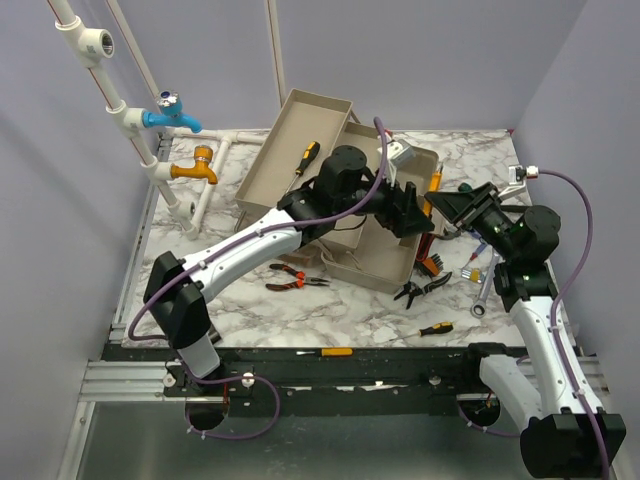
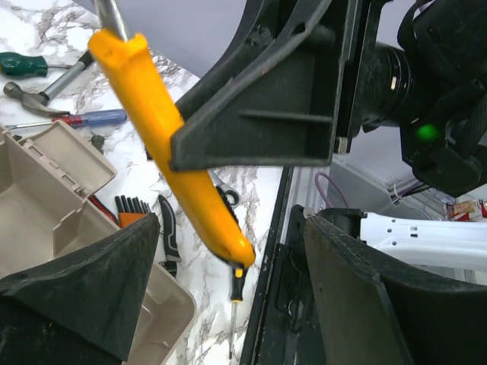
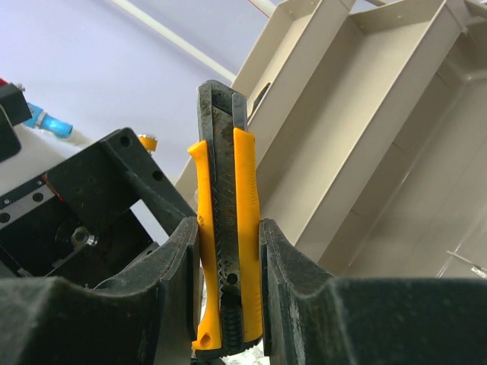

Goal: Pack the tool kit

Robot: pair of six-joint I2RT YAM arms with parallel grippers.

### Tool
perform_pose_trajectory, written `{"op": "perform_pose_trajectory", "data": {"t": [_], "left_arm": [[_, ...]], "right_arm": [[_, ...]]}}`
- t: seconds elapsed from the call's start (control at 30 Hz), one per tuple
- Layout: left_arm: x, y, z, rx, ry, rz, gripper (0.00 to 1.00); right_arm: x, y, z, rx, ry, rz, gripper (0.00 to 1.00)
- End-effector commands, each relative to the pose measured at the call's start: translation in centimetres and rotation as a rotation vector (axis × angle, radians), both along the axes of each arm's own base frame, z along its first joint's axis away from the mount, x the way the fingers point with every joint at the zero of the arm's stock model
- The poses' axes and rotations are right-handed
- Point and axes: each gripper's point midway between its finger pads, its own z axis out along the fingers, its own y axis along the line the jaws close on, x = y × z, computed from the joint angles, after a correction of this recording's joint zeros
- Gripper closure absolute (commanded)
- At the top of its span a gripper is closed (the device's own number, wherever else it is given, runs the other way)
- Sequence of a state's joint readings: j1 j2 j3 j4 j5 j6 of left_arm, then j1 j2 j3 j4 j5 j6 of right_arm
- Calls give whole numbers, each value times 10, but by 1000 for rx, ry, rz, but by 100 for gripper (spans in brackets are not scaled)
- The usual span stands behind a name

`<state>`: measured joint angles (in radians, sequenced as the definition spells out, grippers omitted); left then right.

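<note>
Right gripper (image 3: 228, 232) clamps a yellow-and-black utility knife (image 3: 247, 182) by the open beige toolbox (image 3: 396, 114).
Left gripper (image 2: 232, 222) spread apart alongside; the knife's ridged black slider shows.

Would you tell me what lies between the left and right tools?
A yellow utility knife, clamped by the right tool, hangs before the open left tool, as the left wrist view shows.

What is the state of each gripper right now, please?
The left gripper: open, holding nothing.
The right gripper: closed on the yellow utility knife.
</note>
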<state>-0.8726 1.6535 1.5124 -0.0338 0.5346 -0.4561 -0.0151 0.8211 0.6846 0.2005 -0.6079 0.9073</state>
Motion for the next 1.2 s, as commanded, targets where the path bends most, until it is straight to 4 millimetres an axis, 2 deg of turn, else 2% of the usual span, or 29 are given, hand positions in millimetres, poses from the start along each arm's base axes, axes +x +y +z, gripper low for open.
{"op": "perform_pose_trajectory", "data": {"t": [0.0,0.13,0.3,0.37,0.43,0.5,0.53,0.57,0.6,0.8,0.87,0.97,1.1,1.17], "left_arm": [[4,-14,-1,28,2,10,23],[9,-24,-12,67,15,24,29],[20,-26,-29,125,33,78,34],[25,-26,-35,149,43,103,40],[30,-25,-40,162,44,129,52],[32,-26,-41,161,37,133,74],[32,-26,-40,159,33,133,86],[32,-25,-38,156,26,131,95],[32,-24,-36,157,21,132,100],[34,-8,-33,174,-8,164,100],[40,4,-35,192,-12,196,100],[54,31,-43,249,-19,273,100],[78,72,-59,376,-23,401,100],[92,94,-67,434,-26,465,100]], "right_arm": [[-11,7,9,14,-40,51,96],[-13,7,9,18,-41,54,96],[-10,2,11,24,-28,7,96],[-7,-2,11,30,-11,-18,96],[-8,-2,12,35,-9,-23,96],[-8,-1,12,35,-9,-18,96],[-8,-1,11,32,-8,-17,92],[-8,-2,10,28,-7,-19,84],[-8,-2,8,21,-6,-24,75],[-3,-13,-2,-9,22,-99,18],[-1,-20,-6,-32,37,-142,12],[1,-32,-11,-65,50,-218,12],[4,-54,-35,-120,135,-348,12],[7,-69,-55,-158,215,-431,12]]}}
